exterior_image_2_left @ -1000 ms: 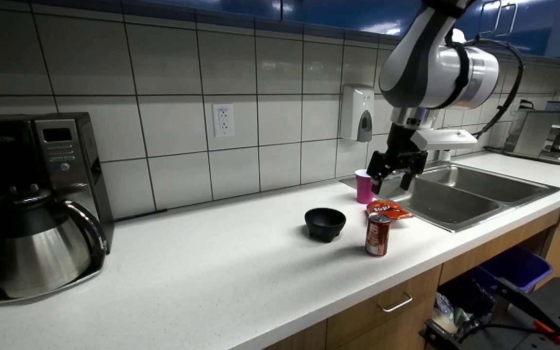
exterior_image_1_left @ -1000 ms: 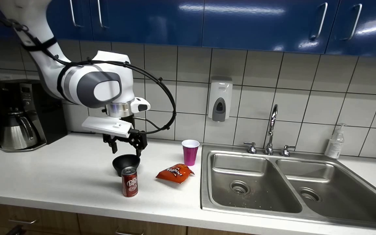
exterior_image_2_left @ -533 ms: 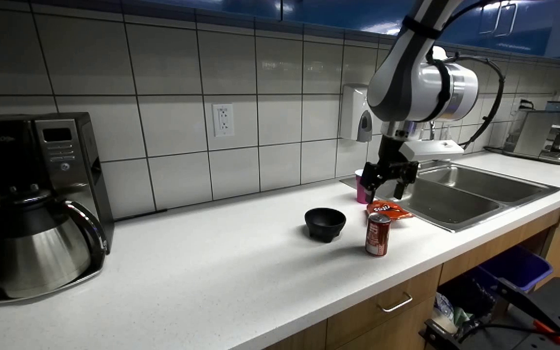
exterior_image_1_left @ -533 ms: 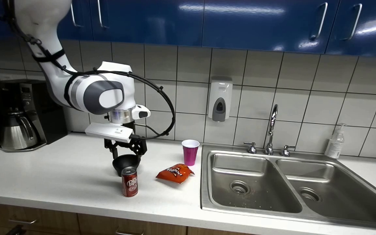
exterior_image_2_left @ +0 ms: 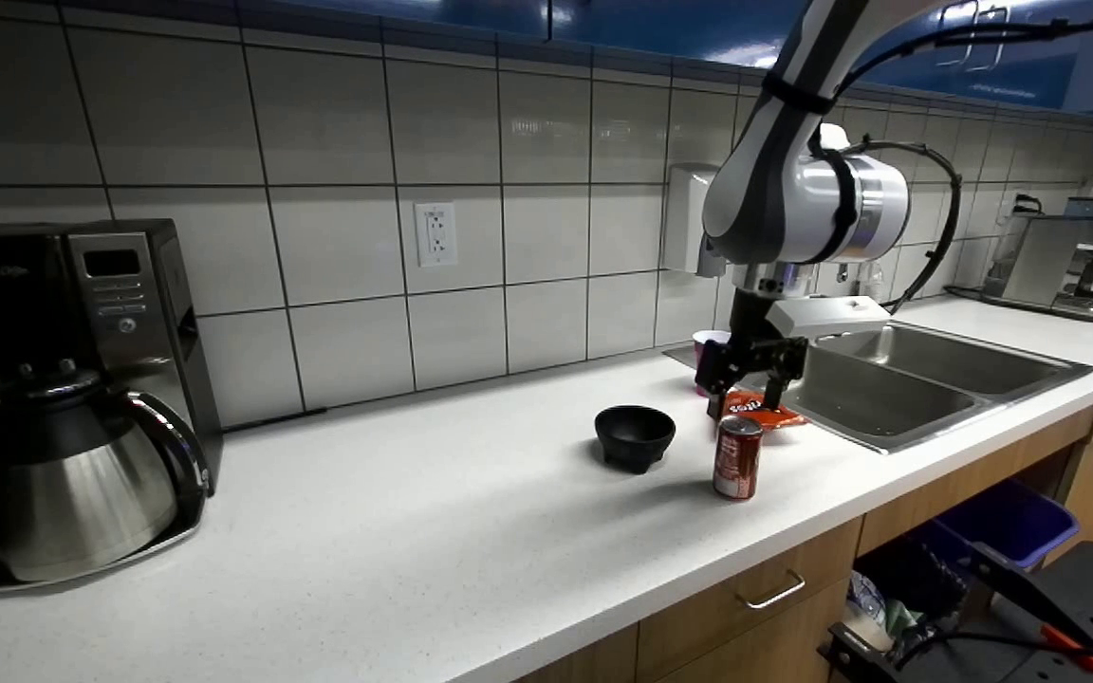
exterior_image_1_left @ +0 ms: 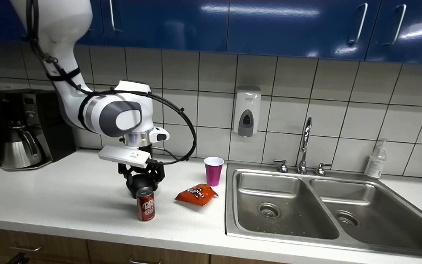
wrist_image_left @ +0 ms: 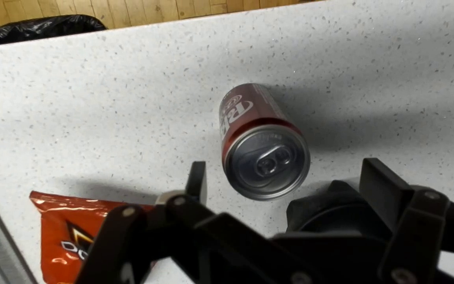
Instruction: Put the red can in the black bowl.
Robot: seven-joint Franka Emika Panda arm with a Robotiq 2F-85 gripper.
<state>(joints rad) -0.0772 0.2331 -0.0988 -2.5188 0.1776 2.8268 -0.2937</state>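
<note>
The red can (exterior_image_1_left: 145,207) stands upright on the white counter near its front edge. It also shows in an exterior view (exterior_image_2_left: 737,465) and, with its silvery top, in the wrist view (wrist_image_left: 250,114). The black bowl (exterior_image_2_left: 635,436) stands beside the can, apart from it. In an exterior view the bowl (exterior_image_1_left: 138,183) is partly hidden by gripper and can; in the wrist view the gripper covers much of the bowl (wrist_image_left: 321,213). My gripper (wrist_image_left: 288,177) is open and empty above the counter. In the wrist view the can's top lies between and slightly ahead of its fingertips.
The orange-red snack bag (exterior_image_1_left: 196,195) lies beside the can, on the sink side. A pink-red cup (exterior_image_1_left: 213,174) stands behind the bag. A steel sink (exterior_image_1_left: 230,212) is set into the counter. A coffee maker (exterior_image_1_left: 37,124) stands at the far left.
My open gripper has come down steadily towards the counter, nearer the height of the can's top. The can, bowl, bag and cup have not moved.
</note>
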